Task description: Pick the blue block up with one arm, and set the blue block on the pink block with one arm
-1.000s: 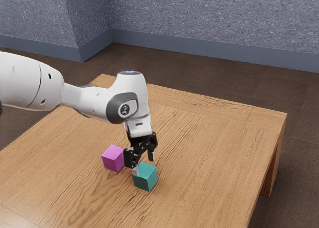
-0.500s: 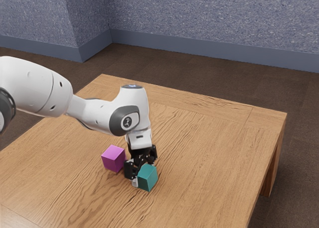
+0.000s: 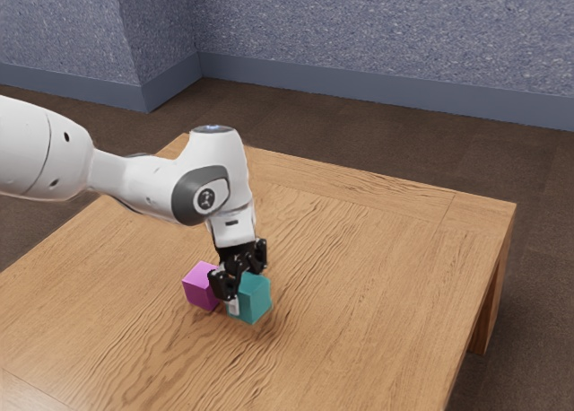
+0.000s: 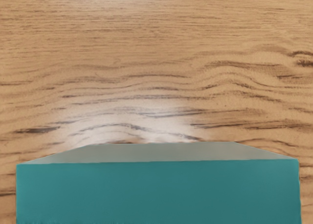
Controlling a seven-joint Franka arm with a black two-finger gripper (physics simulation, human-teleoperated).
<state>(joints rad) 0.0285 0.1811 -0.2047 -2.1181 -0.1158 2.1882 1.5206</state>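
Wooden table [image 3: 386, 249] with two small cubes toward its front edge, on the side where the white arm reaches in. The black gripper [image 3: 240, 290] points straight down, its fingers drawn in and clamped on opposite sides of the blue block [image 3: 256, 301], which looks teal. The pink block [image 3: 201, 285] sits just beside it on the arm's side, close enough that they seem almost to touch. Whether the blue block has left the wood is hard to tell. The grip from above likely keeps the cube level for stacking, and it must rise above the pink block before moving over it. In the wrist view the blue block [image 4: 156, 192] hangs directly under the hand, with bare table [image 4: 156, 62] beyond.
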